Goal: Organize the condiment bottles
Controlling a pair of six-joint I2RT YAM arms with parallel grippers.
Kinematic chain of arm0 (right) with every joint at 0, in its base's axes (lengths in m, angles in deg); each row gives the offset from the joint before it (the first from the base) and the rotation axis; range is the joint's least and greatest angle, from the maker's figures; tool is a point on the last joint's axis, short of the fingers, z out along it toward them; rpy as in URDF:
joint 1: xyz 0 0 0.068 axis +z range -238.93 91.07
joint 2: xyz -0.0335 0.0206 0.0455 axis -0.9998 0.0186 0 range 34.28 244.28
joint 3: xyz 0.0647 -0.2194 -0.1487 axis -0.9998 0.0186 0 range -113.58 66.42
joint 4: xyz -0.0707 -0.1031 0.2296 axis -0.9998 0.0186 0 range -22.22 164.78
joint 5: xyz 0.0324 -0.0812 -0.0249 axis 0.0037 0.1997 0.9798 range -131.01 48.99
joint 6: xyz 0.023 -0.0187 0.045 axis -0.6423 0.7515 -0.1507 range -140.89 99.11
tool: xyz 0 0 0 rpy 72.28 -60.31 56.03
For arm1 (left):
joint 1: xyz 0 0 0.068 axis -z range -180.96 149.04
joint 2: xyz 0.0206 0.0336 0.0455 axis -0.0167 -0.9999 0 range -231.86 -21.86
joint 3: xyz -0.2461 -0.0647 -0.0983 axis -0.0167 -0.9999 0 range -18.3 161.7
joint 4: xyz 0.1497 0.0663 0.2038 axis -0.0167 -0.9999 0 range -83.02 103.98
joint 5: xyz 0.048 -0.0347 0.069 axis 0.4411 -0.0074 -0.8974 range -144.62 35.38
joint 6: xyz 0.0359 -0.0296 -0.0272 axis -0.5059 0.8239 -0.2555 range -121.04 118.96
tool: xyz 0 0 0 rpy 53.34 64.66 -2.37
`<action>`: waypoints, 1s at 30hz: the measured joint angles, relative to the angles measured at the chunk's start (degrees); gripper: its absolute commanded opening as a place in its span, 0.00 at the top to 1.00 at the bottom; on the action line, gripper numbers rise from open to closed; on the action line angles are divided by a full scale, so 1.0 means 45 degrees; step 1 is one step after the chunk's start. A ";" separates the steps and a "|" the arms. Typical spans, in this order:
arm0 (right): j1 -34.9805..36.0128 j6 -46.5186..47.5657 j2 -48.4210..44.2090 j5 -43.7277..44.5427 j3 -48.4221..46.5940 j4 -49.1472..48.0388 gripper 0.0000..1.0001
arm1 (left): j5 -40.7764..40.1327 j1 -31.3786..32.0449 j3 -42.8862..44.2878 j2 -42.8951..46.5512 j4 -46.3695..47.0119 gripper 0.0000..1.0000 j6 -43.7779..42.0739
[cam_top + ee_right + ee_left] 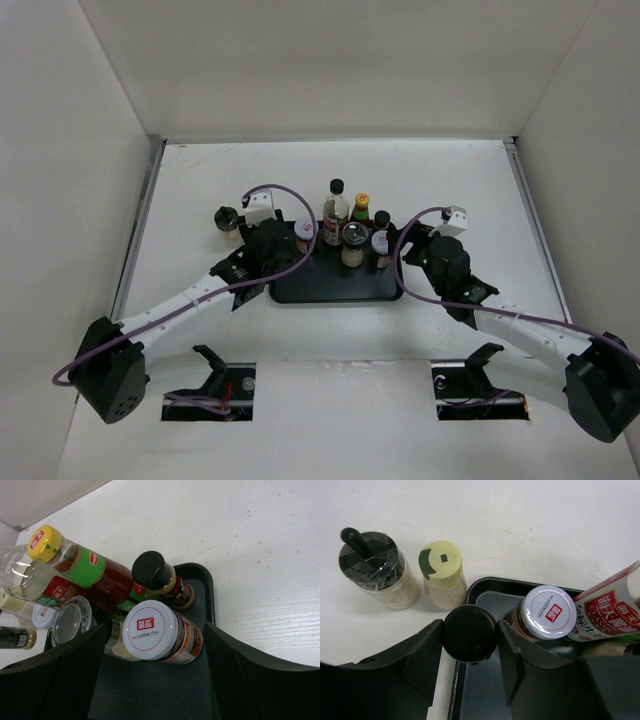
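Left fingers [420,660] clamped; right fingers [240,675] spread wide.

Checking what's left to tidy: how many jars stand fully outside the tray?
2: a black-lidded jar and a yellow-lidded jar, side by side past the tray's corner; others may be hidden.

red-label btl [607,612]: white Chinese characters | white lid [150,630]: red Chinese logo

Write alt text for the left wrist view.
The left tool closely flanks a black-capped jar at the rim of a black tray. Beyond, a black-lidded jar and a yellow-lidded jar stand on the table; a silver-lidded jar and red-labelled bottle sit inside.
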 measured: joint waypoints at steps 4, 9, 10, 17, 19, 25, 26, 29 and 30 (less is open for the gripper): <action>0.0039 0.0000 -0.0005 0.0000 0.0000 -0.0005 0.18 | 0.0097 -0.0010 0.0097 -0.1112 0.0563 0.74 -0.0078; 0.0068 0.0000 -0.0005 -0.0005 0.0000 -0.0010 0.18 | 0.0452 -0.0039 0.0112 -0.2084 0.1185 0.74 -0.0146; 0.0068 0.0000 -0.0005 -0.0005 0.0000 -0.0015 0.18 | 0.0525 -0.0073 0.0112 -0.2234 0.1379 0.74 -0.0175; 0.0068 0.0005 -0.0005 -0.0005 0.0000 -0.0039 0.18 | 0.0719 -0.0403 0.0112 -0.3157 0.2399 0.73 -0.0427; 0.0068 0.0005 -0.0005 -0.0005 0.0000 -0.0039 0.18 | 0.0792 -0.0471 0.0112 -0.3342 0.2574 0.71 -0.0447; 0.0068 0.0005 0.0010 -0.0005 0.0000 -0.0044 0.18 | 0.0899 -0.0539 0.0112 -0.3672 0.3104 0.67 -0.0481; 0.0068 0.0005 0.0034 -0.0005 0.0000 -0.0053 0.18 | 0.0908 -0.0544 0.0112 -0.3696 0.3186 0.65 -0.0491; 0.0068 0.0005 0.0136 -0.0005 0.0000 -0.0053 0.18 | 0.0996 -0.0622 0.0107 -0.3735 0.3449 0.55 -0.0520; 0.0073 0.0005 0.0151 -0.0005 0.0000 -0.0053 0.18 | 0.0996 -0.0651 0.0107 -0.3735 0.3517 0.52 -0.0534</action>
